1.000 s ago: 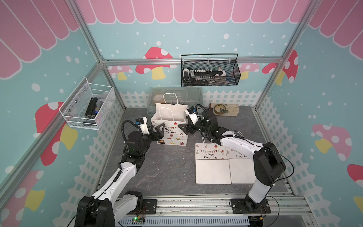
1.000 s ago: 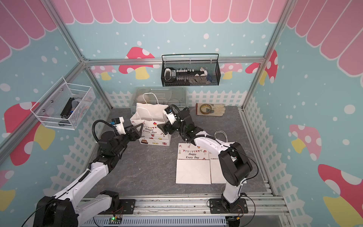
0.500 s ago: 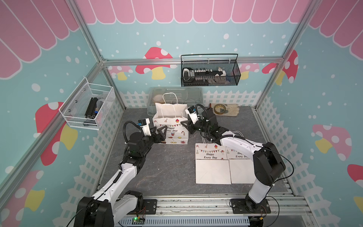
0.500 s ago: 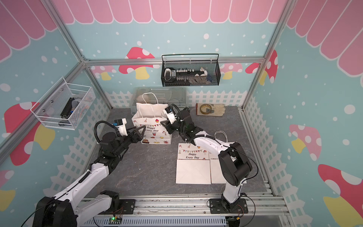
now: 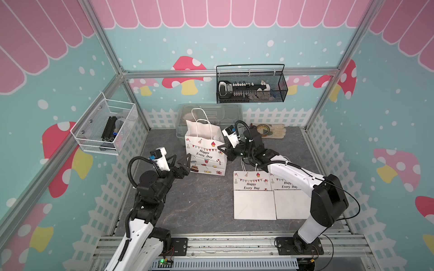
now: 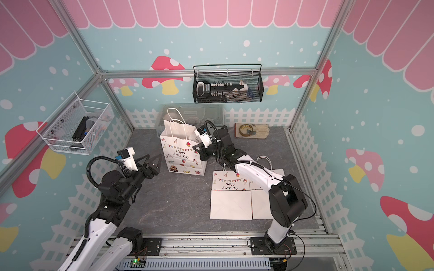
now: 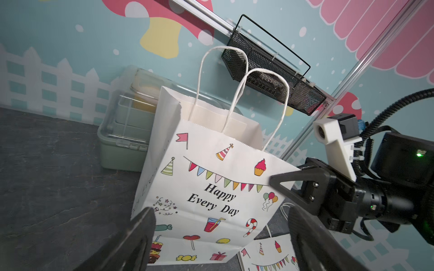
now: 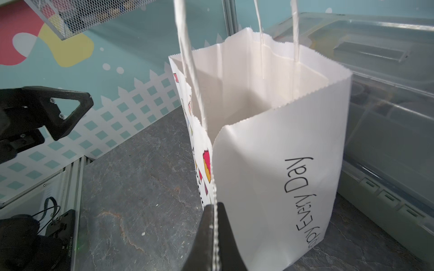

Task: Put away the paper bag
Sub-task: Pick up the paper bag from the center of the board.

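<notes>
Toward the back of the dark grey table [image 5: 199,206], pictured a white paper bag [image 5: 205,154] standing upright and open-mouthed, printed with bunting and "Happy Every Day", just in front of a clear lidded box [image 5: 232,112]. Showed the right gripper [image 8: 215,225] pressed together on the serrated rim of that bag at the corner nearest the right arm, with thin paper pinched between the jaws. Showed the left gripper [image 5: 182,159] spread wide and holding nothing, just beside the bag's opposite upper corner; could not tell whether touching the paper. Also showed two flat folded bags [image 5: 254,199] lying side by side nearer the front, partly under the right arm. Judged the upright bag very light, seemingly empty in the right wrist view, thin-walled, easily creased or torn, and stiff only along its folds; likely to tip or slide under a one-sided pull. Judged the rim corners and side creases the firmest places to take hold, or else the two twisted paper handles [image 7: 261,69] rising from the mouth. Judged a pinch at mid-panel apt to buckle the paper.
</notes>
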`<act>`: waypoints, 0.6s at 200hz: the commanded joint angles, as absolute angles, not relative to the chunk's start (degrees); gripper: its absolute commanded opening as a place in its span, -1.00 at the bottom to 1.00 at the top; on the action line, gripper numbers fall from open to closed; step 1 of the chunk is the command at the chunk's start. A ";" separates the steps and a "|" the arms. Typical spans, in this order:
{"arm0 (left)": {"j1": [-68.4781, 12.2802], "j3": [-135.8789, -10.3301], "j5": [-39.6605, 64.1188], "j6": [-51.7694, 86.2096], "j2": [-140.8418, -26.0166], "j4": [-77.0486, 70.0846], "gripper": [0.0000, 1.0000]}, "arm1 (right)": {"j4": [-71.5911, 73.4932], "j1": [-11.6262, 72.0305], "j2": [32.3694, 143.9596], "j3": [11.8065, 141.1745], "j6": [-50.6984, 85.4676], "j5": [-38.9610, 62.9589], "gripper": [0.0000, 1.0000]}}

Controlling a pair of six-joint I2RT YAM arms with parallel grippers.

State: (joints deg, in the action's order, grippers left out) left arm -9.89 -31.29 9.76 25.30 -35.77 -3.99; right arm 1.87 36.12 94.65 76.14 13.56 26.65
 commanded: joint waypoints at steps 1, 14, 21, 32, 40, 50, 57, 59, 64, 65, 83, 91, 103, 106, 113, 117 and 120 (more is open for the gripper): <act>-9.95 -31.53 6.69 24.40 -33.74 0.51 0.77 | -5.85 36.57 89.61 79.78 9.57 29.43 -1.00; -9.72 -33.73 8.82 23.70 -33.87 2.71 0.78 | -10.21 36.51 87.51 81.00 7.80 30.18 -1.00; -9.73 -35.03 10.55 23.34 -34.14 3.97 0.77 | -12.38 36.48 86.26 81.53 6.96 30.64 -1.00; -9.75 -37.03 13.83 22.73 -34.69 5.65 0.78 | -15.16 36.39 84.24 82.15 5.88 31.57 -1.00; -9.71 -38.36 16.35 22.27 -35.13 6.67 0.77 | -16.62 36.42 82.61 82.31 5.39 32.15 -1.00; -9.67 -39.78 19.51 21.82 -35.42 7.86 0.78 | -18.16 36.30 80.73 82.40 4.89 32.79 -1.00; -9.74 -40.48 21.66 21.54 -35.41 8.21 0.78 | -19.28 36.30 79.26 82.51 4.47 33.22 -1.00; -9.69 -40.62 22.25 21.51 -35.37 8.27 0.77 | -19.65 36.32 78.86 82.52 4.41 33.31 -1.00; -9.67 -40.92 23.77 21.41 -35.25 8.26 0.77 | -20.35 36.23 77.87 82.56 4.16 33.52 -1.00; -9.67 -41.03 24.01 21.43 -35.20 8.26 0.77 | -20.50 36.22 77.69 82.59 4.10 33.59 -1.00; -9.71 -42.13 30.08 20.37 -34.96 8.18 0.78 | -22.87 36.06 74.33 82.54 3.44 34.81 -1.00; -9.76 -42.49 32.61 19.91 -35.06 8.17 0.78 | -23.68 36.09 73.08 82.53 3.34 35.65 -1.00; -9.72 -42.71 36.16 19.97 -35.36 7.80 0.77 | -24.35 35.95 71.30 82.35 3.50 37.29 -1.00; -9.79 -42.65 37.05 20.15 -35.49 7.49 0.77 | -24.47 35.95 71.02 82.28 3.58 37.74 -1.00; -9.82 -42.48 39.45 20.75 -35.80 6.53 0.77 | -24.59 35.96 70.14 82.11 3.73 38.85 -1.00; -9.83 -42.30 40.67 21.30 -36.13 5.85 0.77 | -24.61 35.95 69.76 82.01 3.84 39.39 -1.00; -9.91 -42.17 41.61 21.65 -36.23 5.29 0.77 | -24.65 35.96 69.50 81.94 3.94 39.79 -1.00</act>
